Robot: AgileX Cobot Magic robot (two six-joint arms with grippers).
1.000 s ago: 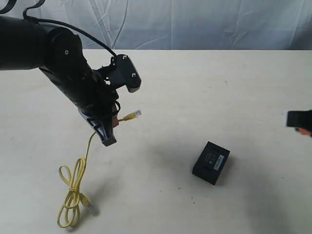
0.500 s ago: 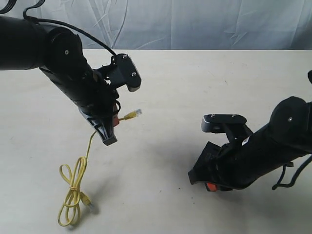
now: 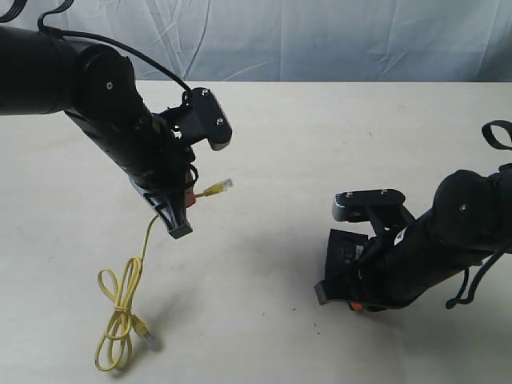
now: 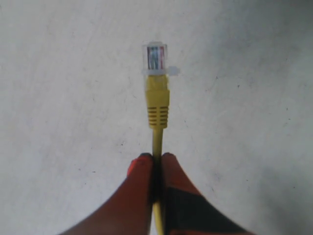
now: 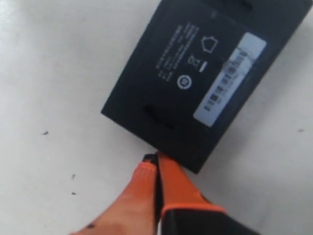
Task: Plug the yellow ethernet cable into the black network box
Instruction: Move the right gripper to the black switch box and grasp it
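Observation:
My left gripper (image 3: 189, 198) hangs above the table, shut on the yellow ethernet cable (image 3: 120, 308) just behind its boot. The clear plug (image 3: 226, 186) sticks out toward the right, and the rest of the cord drops to a loose coil near the front left. In the left wrist view the plug (image 4: 155, 58) points straight out beyond the closed red fingertips (image 4: 142, 164). The black network box (image 3: 344, 252) lies flat at the right, partly covered by my right arm. My right gripper (image 5: 156, 157) is shut with nothing in it, its tips against the edge of the box (image 5: 195, 83).
The cream table (image 3: 272, 144) ends at a wrinkled white backdrop (image 3: 320, 36). A white barcode label (image 5: 230, 88) runs across the box's top. The cable's second plug (image 3: 144, 330) rests on the table by the coil.
The right arm has swung in from the right edge and come down at the box, then drawn back slightly, uncovering more of it. The left arm and cable have not moved.

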